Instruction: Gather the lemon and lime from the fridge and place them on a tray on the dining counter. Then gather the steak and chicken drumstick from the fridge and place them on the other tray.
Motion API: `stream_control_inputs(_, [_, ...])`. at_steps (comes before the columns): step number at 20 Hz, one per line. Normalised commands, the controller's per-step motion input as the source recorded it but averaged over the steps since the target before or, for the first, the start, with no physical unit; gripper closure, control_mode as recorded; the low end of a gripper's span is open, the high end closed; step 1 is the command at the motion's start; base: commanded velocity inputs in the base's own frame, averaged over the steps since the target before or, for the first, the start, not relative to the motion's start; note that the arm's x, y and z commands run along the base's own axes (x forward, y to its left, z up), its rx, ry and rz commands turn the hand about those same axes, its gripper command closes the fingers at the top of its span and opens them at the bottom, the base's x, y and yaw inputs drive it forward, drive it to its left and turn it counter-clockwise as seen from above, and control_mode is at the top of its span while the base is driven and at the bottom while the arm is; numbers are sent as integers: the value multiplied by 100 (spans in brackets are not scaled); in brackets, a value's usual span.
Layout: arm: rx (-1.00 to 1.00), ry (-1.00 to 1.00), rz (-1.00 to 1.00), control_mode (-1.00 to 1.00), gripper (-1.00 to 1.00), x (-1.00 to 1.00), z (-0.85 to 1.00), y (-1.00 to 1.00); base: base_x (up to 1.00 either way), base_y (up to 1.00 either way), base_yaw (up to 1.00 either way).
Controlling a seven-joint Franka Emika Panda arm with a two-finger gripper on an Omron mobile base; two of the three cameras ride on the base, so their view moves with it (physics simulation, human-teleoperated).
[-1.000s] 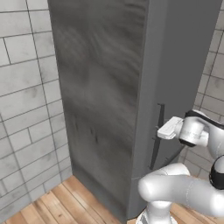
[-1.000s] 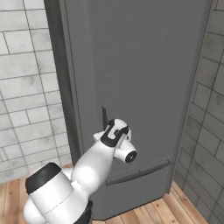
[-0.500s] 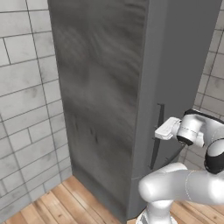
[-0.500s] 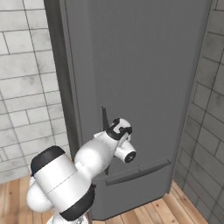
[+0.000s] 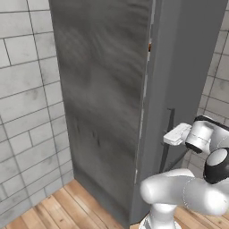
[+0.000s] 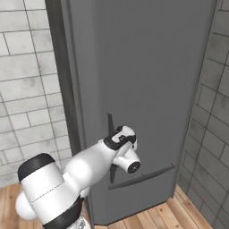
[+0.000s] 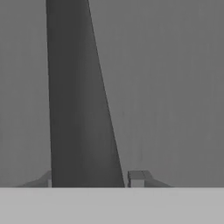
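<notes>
The fridge [image 5: 103, 89] is a tall grey cabinet; its door [image 6: 147, 67] stands barely ajar, with a thin bright gap and an orange speck [image 5: 150, 45] at its edge. My gripper [image 5: 172, 137] is at the dark vertical handle [image 5: 169, 125], about mid height. From the right, the hand [image 6: 120, 136] presses against the handle [image 6: 110, 123]. In the hand view the handle [image 7: 78, 109] runs between my two fingertips [image 7: 138, 178], which close in on both its sides. The lemon, lime, both trays and the dining counter are out of view.
Grey tiled walls stand on both sides of the fridge [image 5: 27, 112] [image 6: 210, 112]. A wooden floor [image 5: 53, 210] lies below. A long horizontal drawer handle [image 6: 143, 176] crosses the lower fridge front.
The arm's lower links have swung while the gripper stayed on the handle. The gap at the door's edge looks slightly wider.
</notes>
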Motion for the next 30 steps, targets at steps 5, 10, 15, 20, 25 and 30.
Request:
stream_control_inputs(5, [-4, 10, -16, -100, 100, -36, 51, -62, 0, 0, 0])
stream_control_inputs(10, [-5, 13, -20, -100, 100, -28, 59, -64, 0, 0, 0])
stream_control_inputs(15, [-5, 15, -21, -100, 100, -27, 60, -71, 0, 0, 0])
stream_control_inputs(20, [-6, 14, -21, -100, 100, -28, 54, -78, 0, 0, 0])
stream_control_inputs(25, [-5, 14, -21, -100, 100, -31, 49, -85, 0, 0, 0])
stream_control_inputs(30, [-6, 12, -16, -100, 100, -24, 41, -94, 0, 0, 0])
